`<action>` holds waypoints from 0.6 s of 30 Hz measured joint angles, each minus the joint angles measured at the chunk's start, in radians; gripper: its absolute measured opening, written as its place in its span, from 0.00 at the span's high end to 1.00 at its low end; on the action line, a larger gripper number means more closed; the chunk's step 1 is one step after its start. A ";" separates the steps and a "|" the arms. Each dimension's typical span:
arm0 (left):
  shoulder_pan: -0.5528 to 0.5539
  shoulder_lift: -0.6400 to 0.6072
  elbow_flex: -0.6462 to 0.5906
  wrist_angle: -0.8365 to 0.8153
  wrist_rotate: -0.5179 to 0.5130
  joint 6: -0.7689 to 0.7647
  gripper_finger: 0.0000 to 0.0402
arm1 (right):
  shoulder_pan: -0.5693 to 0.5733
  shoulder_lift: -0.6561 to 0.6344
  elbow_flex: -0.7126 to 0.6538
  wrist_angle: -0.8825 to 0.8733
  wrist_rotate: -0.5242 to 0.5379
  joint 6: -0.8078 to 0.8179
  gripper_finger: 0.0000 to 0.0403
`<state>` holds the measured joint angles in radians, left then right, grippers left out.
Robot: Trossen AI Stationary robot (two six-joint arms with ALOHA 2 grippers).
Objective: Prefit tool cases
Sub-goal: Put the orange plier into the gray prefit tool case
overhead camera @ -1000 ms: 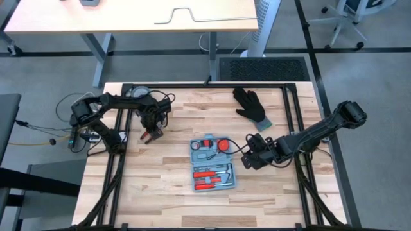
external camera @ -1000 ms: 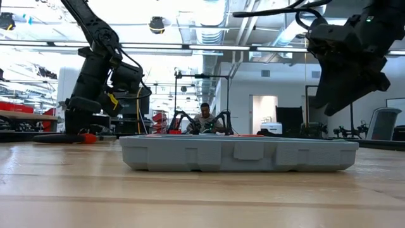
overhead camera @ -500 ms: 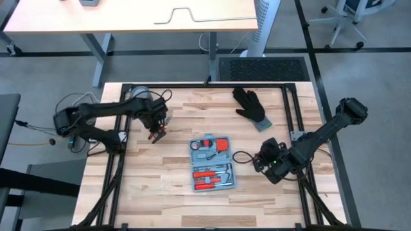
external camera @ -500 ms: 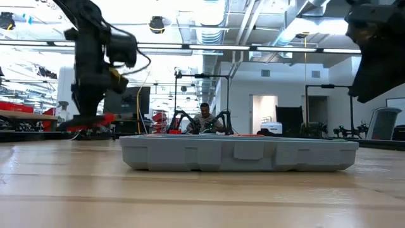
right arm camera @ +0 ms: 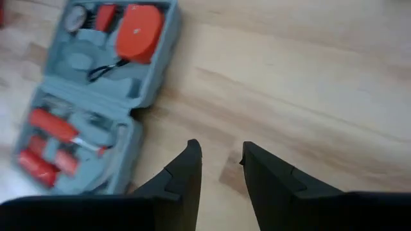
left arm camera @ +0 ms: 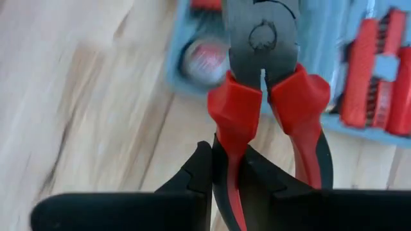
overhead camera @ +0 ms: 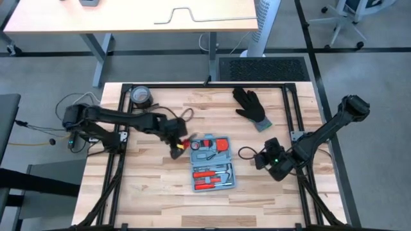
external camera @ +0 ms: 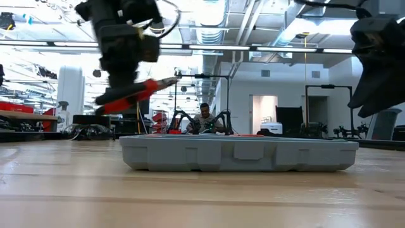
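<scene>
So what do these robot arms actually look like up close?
Both arms, left and right, are slim, black and jointed, with loose black cables looping beside them. Each ends in an end effector, left and right, made of two dark, wedge-shaped fingers with stepped inner edges. A small yellow marking is visible on the left arm near its gripper.

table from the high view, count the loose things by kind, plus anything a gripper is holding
tool case: 1
black glove: 1
tape roll: 1
red-handled pliers, held in the left gripper: 1
Total: 4
The right gripper holds nothing.
</scene>
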<state>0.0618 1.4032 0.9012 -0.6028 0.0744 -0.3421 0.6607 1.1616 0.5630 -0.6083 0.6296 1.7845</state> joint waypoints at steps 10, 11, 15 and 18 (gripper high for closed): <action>-0.067 0.375 0.375 -0.051 -0.039 0.261 0.90 | -0.021 -0.055 -0.029 0.026 -0.014 -0.070 0.70; -0.069 0.413 0.413 -0.075 -0.038 0.290 0.90 | -0.024 -0.057 -0.029 0.027 -0.014 -0.073 0.70; -0.075 0.541 0.565 -0.177 -0.036 0.389 0.90 | -0.029 -0.057 -0.029 0.028 -0.014 -0.081 0.70; -0.080 0.609 0.649 -0.248 -0.036 0.447 0.90 | -0.028 -0.057 -0.029 0.026 -0.014 -0.087 0.70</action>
<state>-0.0186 2.0121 1.5500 -0.8510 0.0385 0.1047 0.6323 1.1047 0.5343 -0.5822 0.6151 1.6977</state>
